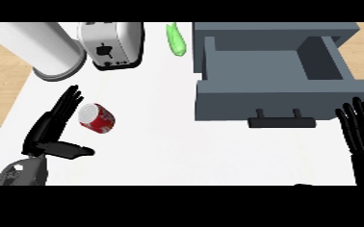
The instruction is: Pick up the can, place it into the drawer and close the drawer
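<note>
The left hand (50, 127) lies spread just left of the can (97, 118), fingers straight, thumb out below it, holding nothing; whether they touch is unclear. The can stands upright on the white counter (177, 149), with bare room to its right. Farther right the drawer (270, 101) stands open. Far right, at the edge, the right hand (350, 130) rests, fingers straight.

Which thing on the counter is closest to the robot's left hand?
The red can, standing just beside the left hand's straight fingers. The toaster, white roll and green object all sit farther back.
</note>
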You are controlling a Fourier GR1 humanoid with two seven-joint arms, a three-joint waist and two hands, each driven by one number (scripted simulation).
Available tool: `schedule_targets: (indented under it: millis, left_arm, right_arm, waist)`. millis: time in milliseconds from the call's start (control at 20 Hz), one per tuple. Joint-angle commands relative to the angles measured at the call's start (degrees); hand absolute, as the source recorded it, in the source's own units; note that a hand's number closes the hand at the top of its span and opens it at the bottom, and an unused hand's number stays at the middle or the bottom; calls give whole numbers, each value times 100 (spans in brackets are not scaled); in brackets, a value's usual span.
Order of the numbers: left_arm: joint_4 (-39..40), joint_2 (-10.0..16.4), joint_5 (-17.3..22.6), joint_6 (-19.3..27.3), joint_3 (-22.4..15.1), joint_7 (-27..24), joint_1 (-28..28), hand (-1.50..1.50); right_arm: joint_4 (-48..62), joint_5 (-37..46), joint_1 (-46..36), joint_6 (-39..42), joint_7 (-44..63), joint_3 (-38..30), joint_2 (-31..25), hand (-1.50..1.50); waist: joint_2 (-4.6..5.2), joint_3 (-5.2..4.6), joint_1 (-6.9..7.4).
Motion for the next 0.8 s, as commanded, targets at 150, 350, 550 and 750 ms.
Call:
schedule_targets:
  millis: [150,350,550,750]
  left_arm:
    - [1109,252,-255,-68,58,-959,-156,-150]
    - [1643,221,-234,100,108,-683,-758,-150]
    - [2177,314,-396,88,106,-1405,-419,-150]
    - [2329,169,-483,209,-54,-1354,-794,-150]
  right_arm:
    - [-317,61,-99,-100,340,-32,-4,-150]
    - [-649,-151,-52,-93,646,-46,6,-150]
    - [-418,-200,82,69,404,-92,-42,-150]
    - [-507,-224,52,33,384,-76,-25,-150]
  waist:
    - [2,-2,-2]
    - [3,-2,-16]
    - [7,-4,-20]
    - [3,-2,-18]
